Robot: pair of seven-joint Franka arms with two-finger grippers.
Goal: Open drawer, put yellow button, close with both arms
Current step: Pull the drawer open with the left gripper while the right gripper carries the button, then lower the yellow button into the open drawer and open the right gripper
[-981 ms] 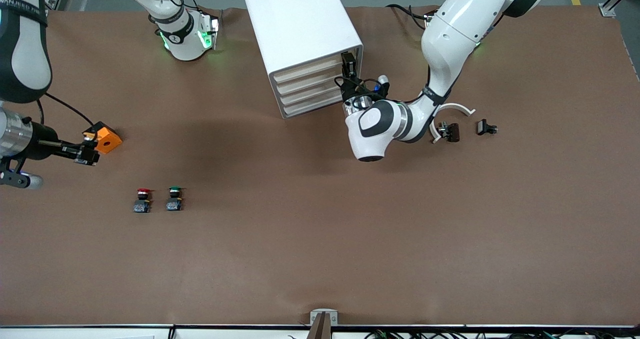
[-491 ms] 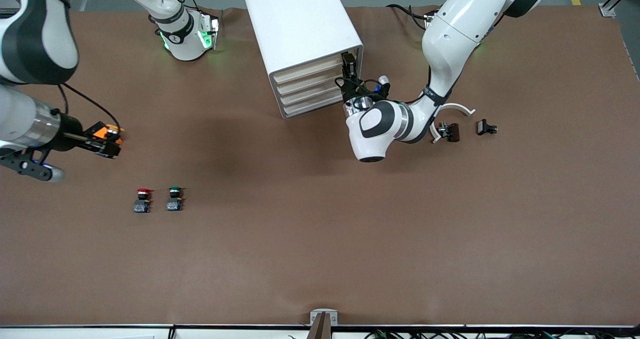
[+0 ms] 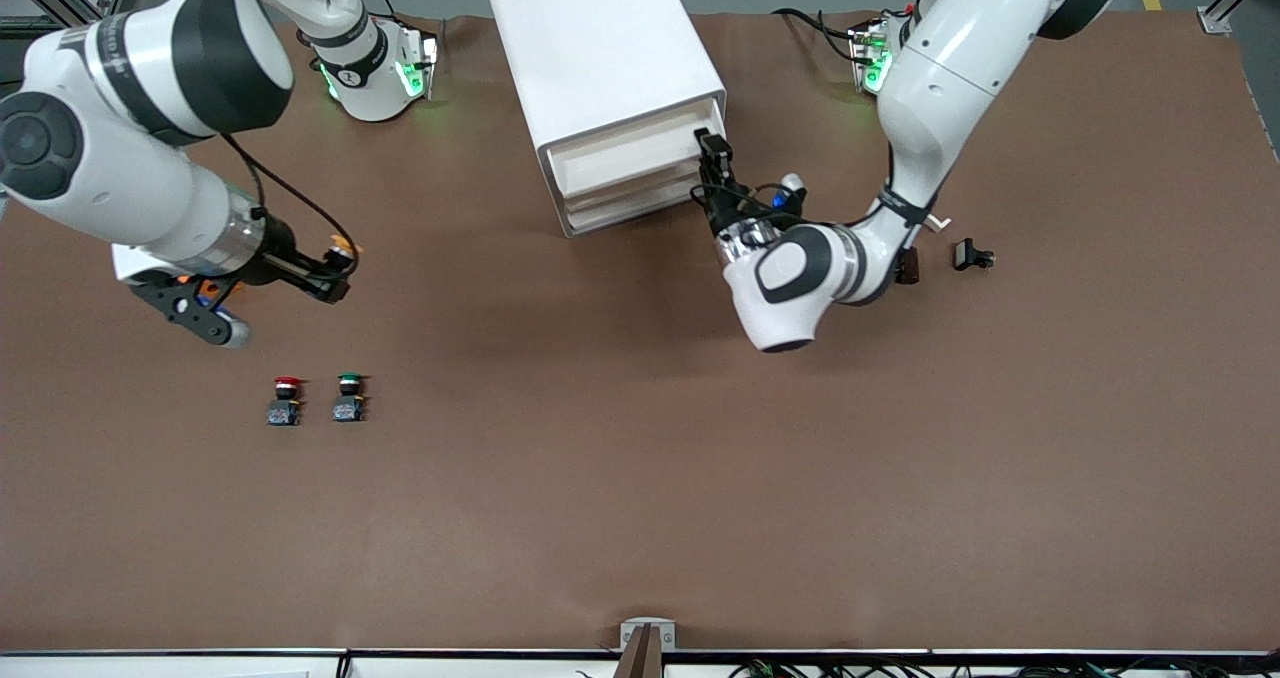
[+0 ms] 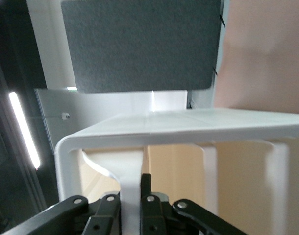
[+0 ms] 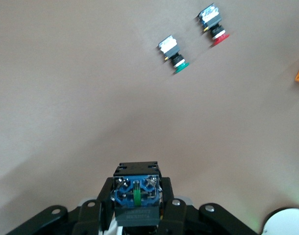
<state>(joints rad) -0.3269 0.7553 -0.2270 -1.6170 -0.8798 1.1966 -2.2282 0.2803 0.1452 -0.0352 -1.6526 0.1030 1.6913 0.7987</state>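
The drawer (image 3: 622, 151), uppermost in the white cabinet (image 3: 598, 43), stands pulled part way out, and its white tray shows. My left gripper (image 3: 713, 150) is shut on the drawer's front at the corner toward the left arm's end; in the left wrist view (image 4: 131, 196) the fingers pinch a white rib of that front (image 4: 130, 169). My right gripper (image 3: 336, 274) is shut on the yellow button (image 3: 344, 251) and holds it over bare table toward the right arm's end. In the right wrist view the button's blue base (image 5: 136, 192) sits between the fingers of this gripper (image 5: 136, 205).
A red-capped button (image 3: 286, 399) and a green-capped button (image 3: 348, 396) stand side by side nearer the front camera; both show in the right wrist view (image 5: 214, 25) (image 5: 174, 54). An orange block (image 3: 206, 286) peeks from under the right arm. Small black parts (image 3: 972, 254) lie toward the left arm's end.
My right arm has swung in from the table's end toward the cabinet, carrying the yellow button. My left gripper has pulled the top drawer out from closed.
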